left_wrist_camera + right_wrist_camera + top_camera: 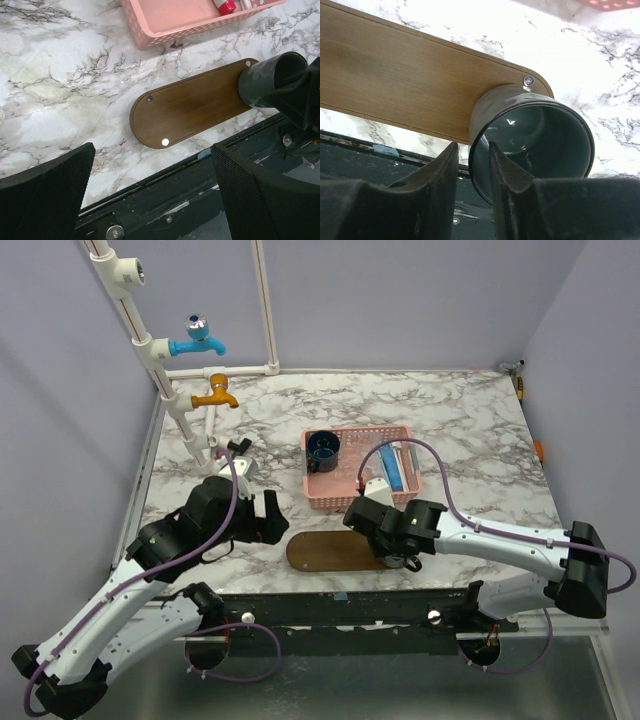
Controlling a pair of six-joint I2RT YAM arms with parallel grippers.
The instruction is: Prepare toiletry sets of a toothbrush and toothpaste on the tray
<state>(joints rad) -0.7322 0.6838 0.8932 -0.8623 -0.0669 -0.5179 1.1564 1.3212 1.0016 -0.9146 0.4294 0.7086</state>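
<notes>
The tray point(322, 552) lies flat at the near edge of the marble table point(450, 410). A dark grey cup point(535, 140) rests on the tray's right end. The right gripper point(472, 150) is there too, its fingers astride the cup's wall, one inside and one outside, slightly parted with a gap on the outer side. Left of the tray the left gripper point(152, 150) hovers, spread wide and holding nothing. Beyond the tray, the pink basket point(340, 502) holds the red-capped toothpaste point(225, 6) and light-blue toothbrushes point(397, 468).
</notes>
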